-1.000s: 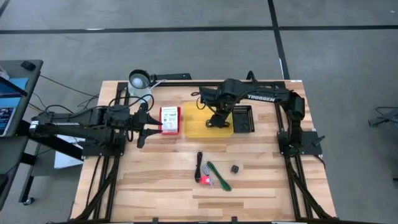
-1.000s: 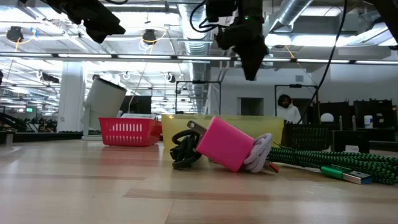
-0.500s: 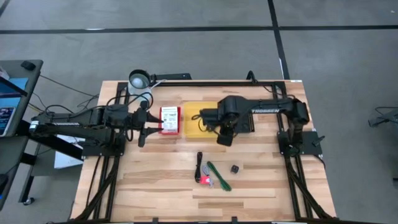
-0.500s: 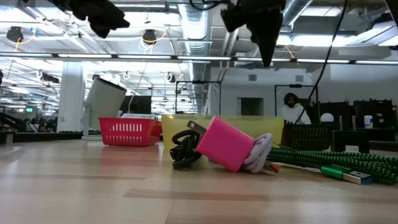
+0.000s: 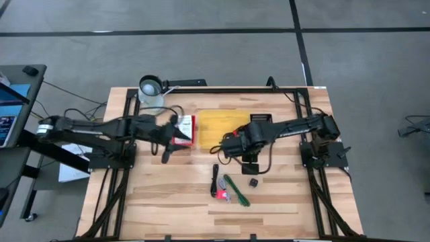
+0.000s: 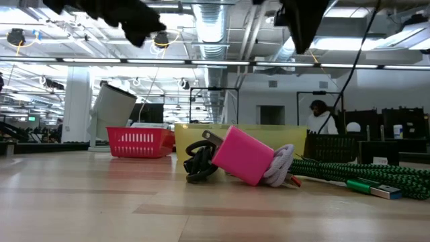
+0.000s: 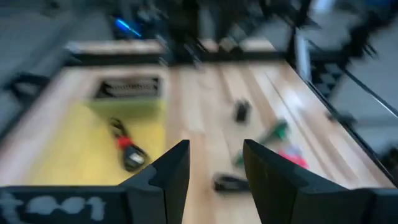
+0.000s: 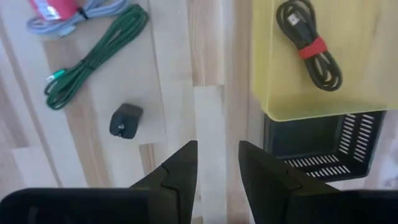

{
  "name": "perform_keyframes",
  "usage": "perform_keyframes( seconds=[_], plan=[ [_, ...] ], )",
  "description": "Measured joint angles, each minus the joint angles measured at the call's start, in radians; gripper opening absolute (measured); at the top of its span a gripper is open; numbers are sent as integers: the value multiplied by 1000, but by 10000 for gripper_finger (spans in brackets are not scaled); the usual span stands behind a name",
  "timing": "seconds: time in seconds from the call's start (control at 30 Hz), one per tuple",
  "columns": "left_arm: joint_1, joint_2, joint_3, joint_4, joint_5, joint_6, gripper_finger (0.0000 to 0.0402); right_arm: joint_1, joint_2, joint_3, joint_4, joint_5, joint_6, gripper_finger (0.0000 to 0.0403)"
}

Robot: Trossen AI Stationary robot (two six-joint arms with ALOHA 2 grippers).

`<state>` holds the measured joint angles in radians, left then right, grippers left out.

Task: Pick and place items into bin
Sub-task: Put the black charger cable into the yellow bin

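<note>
Both jaws stand parted and empty: the right gripper point(image 8: 217, 165) hangs over bare table between the yellow bin point(image 8: 311, 74) and the loose items, while the left gripper point(image 7: 214, 165) waits near the red basket point(image 5: 183, 130). One black cable point(image 8: 309, 46) (red-banded) lies in the bin. Left out: green cable point(image 8: 93, 59), black cube point(image 8: 125, 120), pink charger point(image 6: 245, 156).

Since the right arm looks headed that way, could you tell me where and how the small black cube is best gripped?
Grip the small black cube across two opposite flat sides, coming straight down from above. It sits alone on the table, clear of the green cable, so the open right gripper could probably straddle it.
</note>
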<state>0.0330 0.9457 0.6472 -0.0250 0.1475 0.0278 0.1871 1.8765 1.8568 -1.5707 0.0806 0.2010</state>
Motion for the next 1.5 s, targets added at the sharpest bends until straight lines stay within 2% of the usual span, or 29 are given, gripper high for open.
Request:
perform_keyframes(
  seconds=[0.17,0.3,0.63,0.77,0.9,1.07,1.27,1.5],
  plan=[
    [0,145,0,-3,133,137,139,15,-62,0,0,33,48,113],
    [-5,232,0,7,191,280,139,25,-125,0,0,55,88,113],
    [-68,389,0,183,232,591,139,36,-247,0,11,56,165,113],
    [-110,435,1,197,135,688,139,36,-261,0,10,56,166,113],
    [-141,489,78,58,58,695,139,36,-261,0,4,56,157,113],
    [-172,574,236,-202,45,697,130,36,-253,0,0,55,131,113],
    [-203,674,419,-482,-65,819,114,35,-256,0,0,54,121,113],
    [-232,776,562,-568,-147,953,112,36,-294,0,0,52,121,113]
  ],
)
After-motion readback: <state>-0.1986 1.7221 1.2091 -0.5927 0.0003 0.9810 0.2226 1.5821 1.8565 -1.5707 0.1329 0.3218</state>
